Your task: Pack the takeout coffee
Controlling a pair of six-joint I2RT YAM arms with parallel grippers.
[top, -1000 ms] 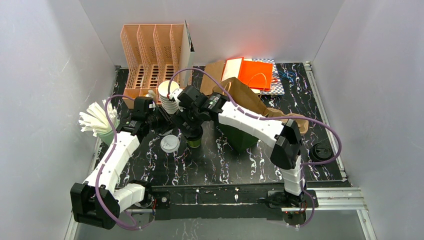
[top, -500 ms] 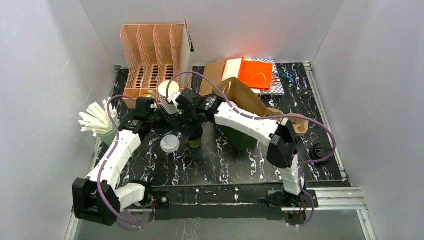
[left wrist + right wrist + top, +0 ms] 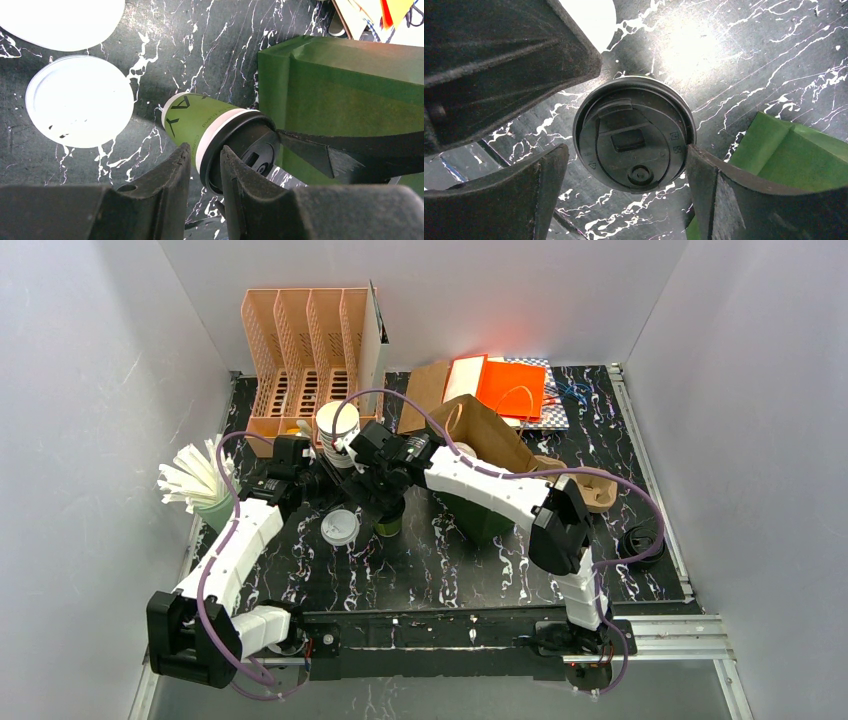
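Right under me, the takeout coffee (image 3: pixel 192 127) stands upright on the marbled black table (image 3: pixel 450 560), near the middle and just left of the dark green paper bag (image 3: pixel 350 85). It's a green cup with black lettering and a pale band below a black lid (image 3: pixel 634 140). That lid is seated on the rim, with a folded sip tab, a square recess and a small round vent. My right gripper (image 3: pixel 624 150) sits over it, fingers spread wide to either side of the lid, one tip right at its edge. My left gripper (image 3: pixel 204 152) comes in from the side, fingers a narrow gap apart with the lid's rim showing between them. Pinching it or only beside it, I can't tell. Just left of the cup, a loose white lid (image 3: pixel 79 101) lies flat. Further left, a pale green cup (image 3: pixel 212 512) is crammed with white straws (image 3: pixel 190 478). Behind my wrists rises the stack of white cups (image 3: pixel 335 430). To the right, a cardboard cup carrier (image 3: pixel 595 490), contents unclear. Left of that, the dark green paper bag (image 3: pixel 490 430) gapes open, inside hidden. At the back, the peach slotted organiser (image 3: pixel 305 350).
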